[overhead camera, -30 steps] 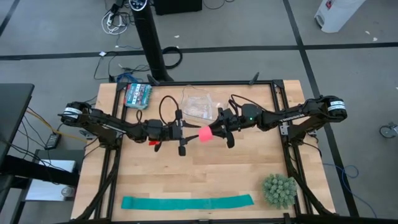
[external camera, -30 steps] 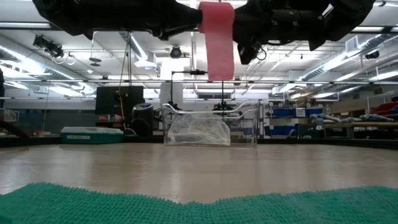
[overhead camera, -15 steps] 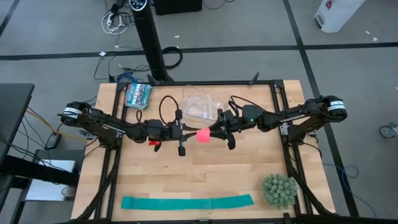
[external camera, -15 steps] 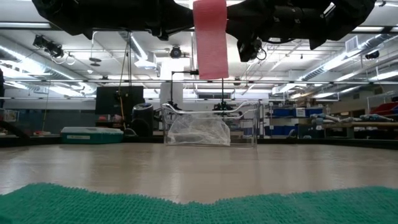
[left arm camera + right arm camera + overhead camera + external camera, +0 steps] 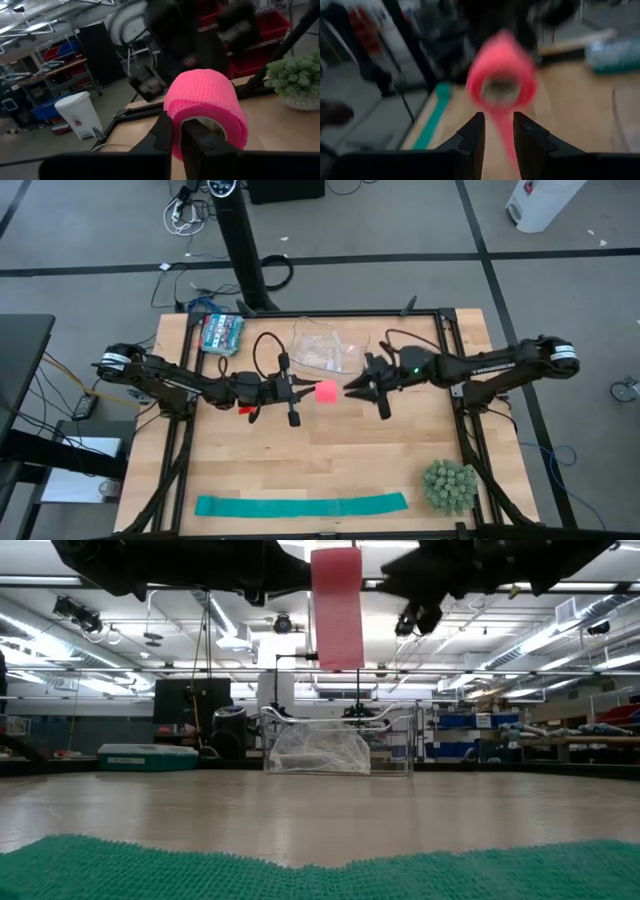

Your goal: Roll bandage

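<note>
Backing away from the roll, the right pincer (image 5: 358, 388) is hanging slightly spread, while the left pincer (image 5: 306, 389) is pinching the one bandage (image 5: 326, 391) above the desk (image 5: 330, 460), its tail blurred.

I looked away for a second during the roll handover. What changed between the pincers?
The left pincer closed on the bandage. The right pincer let go, open now, and drew back to its own side. The teal strip, spiky ball and plastic bag stayed put.

Bandage (image 5: 326, 391) at frame centre above the table (image 5: 400, 450), left gripper (image 5: 305, 390) touching its left, right gripper (image 5: 350, 388) just right, strip (image 5: 300, 505) along bottom edge, plant (image 5: 448, 486) lower right, box (image 5: 221, 333) upper left
</note>
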Tool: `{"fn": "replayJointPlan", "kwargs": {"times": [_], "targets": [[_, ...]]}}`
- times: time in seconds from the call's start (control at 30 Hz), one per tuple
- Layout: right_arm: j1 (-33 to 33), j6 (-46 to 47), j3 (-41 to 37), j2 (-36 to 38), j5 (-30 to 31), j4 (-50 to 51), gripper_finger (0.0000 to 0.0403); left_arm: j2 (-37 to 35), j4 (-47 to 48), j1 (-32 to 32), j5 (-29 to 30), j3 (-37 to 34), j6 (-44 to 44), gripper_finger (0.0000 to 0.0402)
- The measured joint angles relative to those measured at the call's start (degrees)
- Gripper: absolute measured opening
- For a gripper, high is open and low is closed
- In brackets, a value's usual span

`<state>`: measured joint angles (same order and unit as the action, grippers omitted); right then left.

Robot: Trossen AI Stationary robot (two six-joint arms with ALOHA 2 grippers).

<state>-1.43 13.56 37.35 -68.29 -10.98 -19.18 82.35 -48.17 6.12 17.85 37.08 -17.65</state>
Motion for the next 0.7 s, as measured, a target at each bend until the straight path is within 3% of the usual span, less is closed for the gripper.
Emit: {"fn": "replayJointPlan", "kwargs": {"times": [0.1, 0.3, 0.7], "targets": [[2.3, -2.3, -0.1, -2.4, 2.3, 0.9, 0.0093, 0.0, -0.7, -0.4, 0.1, 0.0, 0.0, 0.0026], [6.0, -11.4, -0.1, -5.9, 13.4, 0.3, 0.0095, 0.0, -1.4, -1.4, 0.1, 0.0, 3.3, 0.0028], [6.6, -15.1, -0.1, -11.2, 17.6, -6.4, 0.0106, 0.0, -1.9, -1.6, -1.0, 0.0, 5.1, 0.0029]]}}
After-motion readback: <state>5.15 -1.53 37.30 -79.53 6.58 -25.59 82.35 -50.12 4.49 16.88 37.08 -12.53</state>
